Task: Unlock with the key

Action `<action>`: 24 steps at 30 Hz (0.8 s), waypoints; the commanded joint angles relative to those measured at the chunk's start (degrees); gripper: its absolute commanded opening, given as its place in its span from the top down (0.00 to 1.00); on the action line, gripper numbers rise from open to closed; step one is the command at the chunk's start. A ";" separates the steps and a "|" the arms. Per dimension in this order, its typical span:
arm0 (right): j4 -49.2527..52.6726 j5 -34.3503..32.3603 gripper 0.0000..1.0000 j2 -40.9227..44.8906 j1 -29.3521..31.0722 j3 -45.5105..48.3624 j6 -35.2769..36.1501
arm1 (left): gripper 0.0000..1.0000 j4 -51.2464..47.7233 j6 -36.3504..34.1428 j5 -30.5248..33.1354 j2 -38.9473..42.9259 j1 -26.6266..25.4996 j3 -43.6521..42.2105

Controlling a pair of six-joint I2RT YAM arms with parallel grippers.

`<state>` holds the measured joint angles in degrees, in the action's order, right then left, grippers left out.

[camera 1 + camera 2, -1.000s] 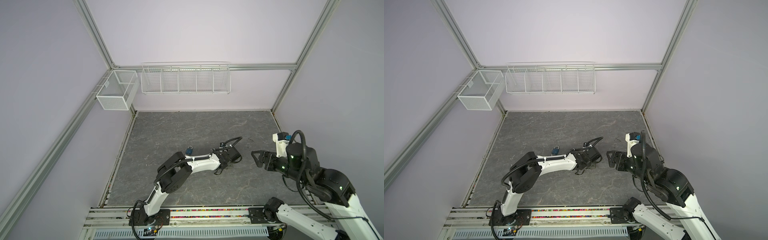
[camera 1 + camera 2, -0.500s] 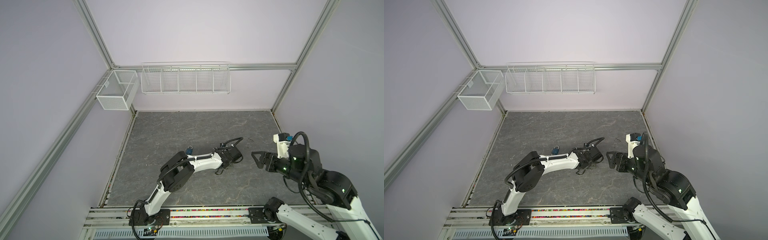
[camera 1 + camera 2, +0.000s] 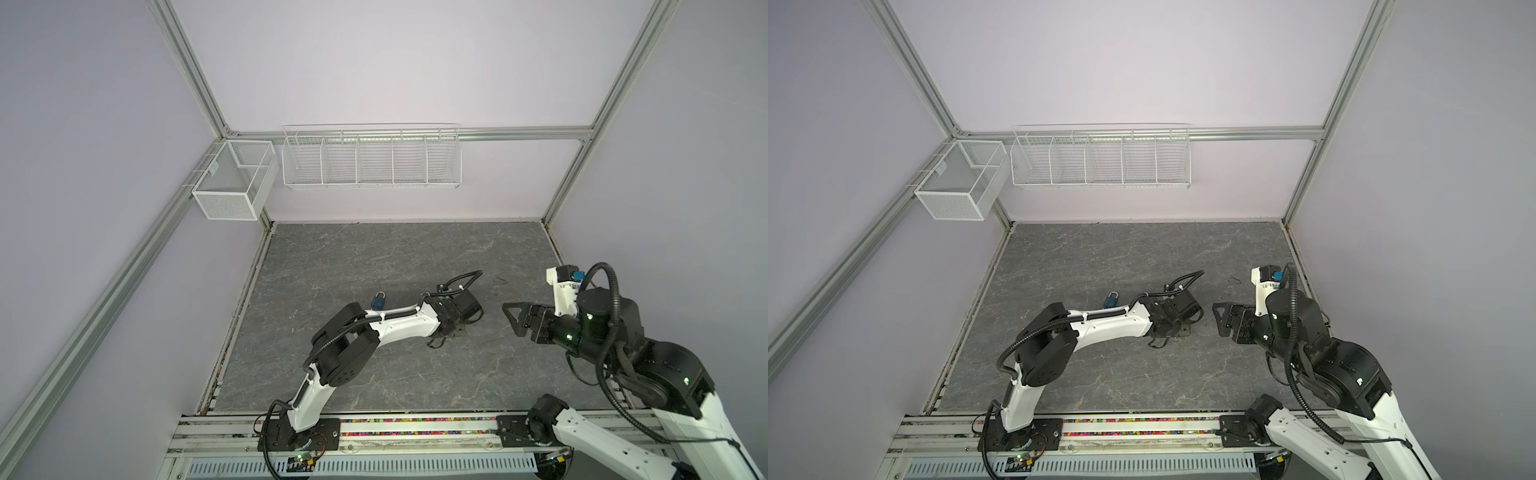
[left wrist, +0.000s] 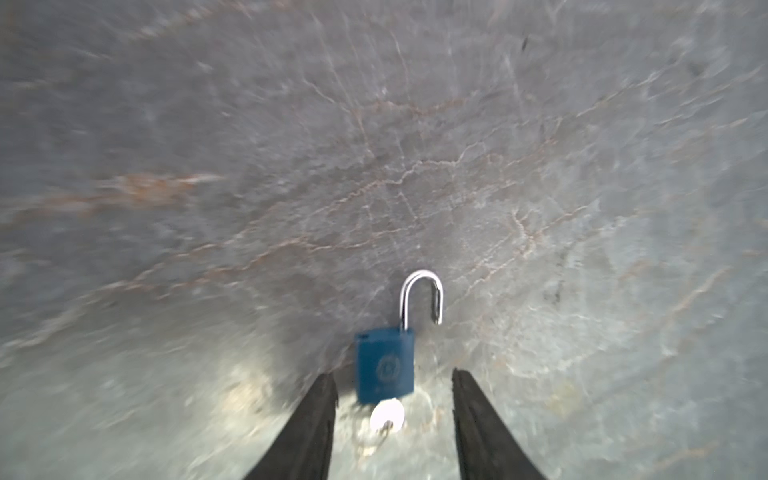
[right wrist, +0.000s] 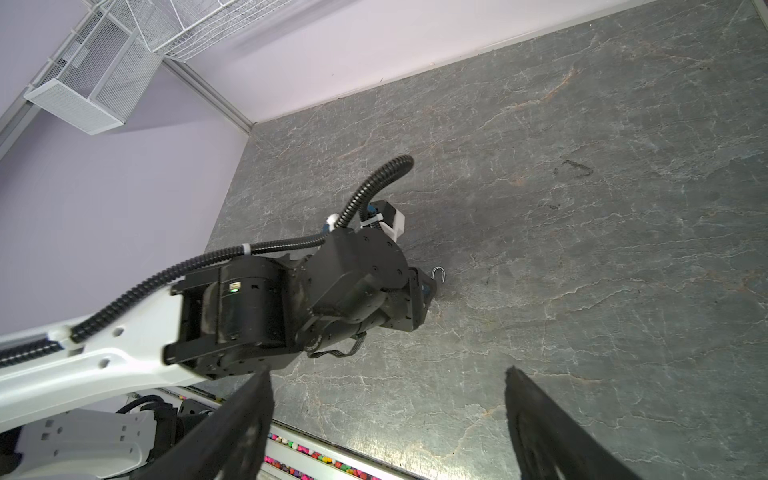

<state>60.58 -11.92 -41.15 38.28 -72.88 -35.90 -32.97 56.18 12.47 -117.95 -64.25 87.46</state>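
Two black fingers of left gripper spread either side of blue metal padlock, flat on grey marbled tabletop, steel shackle standing open, silver key in keyhole. Right gripper gapes empty, well apart. Risk: careless retreat could snag key, dragging lock.

- You can read no text, number or brand in any view.
- Blue padlock, left wrist view: round emblem with a faint line below it on the body, too blurred for you to read.
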 commanded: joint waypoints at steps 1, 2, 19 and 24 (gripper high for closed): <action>-1.93 0.36 0.12 0.33 -0.31 -1.07 1.91 | 0.53 0.95 3.31 3.32 6.63 1.22 -3.25; -1.89 0.26 0.12 0.23 -0.30 -1.10 2.33 | 0.53 0.68 4.04 4.98 8.10 1.51 -4.39; -21.93 9.81 0.12 -10.65 0.66 11.81 11.10 | 0.53 0.92 -3.17 14.54 39.32 14.46 -27.02; -29.07 7.31 0.12 -19.78 6.17 12.94 10.29 | 0.53 3.42 -8.39 12.82 51.15 19.93 -34.69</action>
<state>38.76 -4.67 -58.33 42.00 -60.55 -26.09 -30.63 51.75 25.08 -70.91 -46.52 55.31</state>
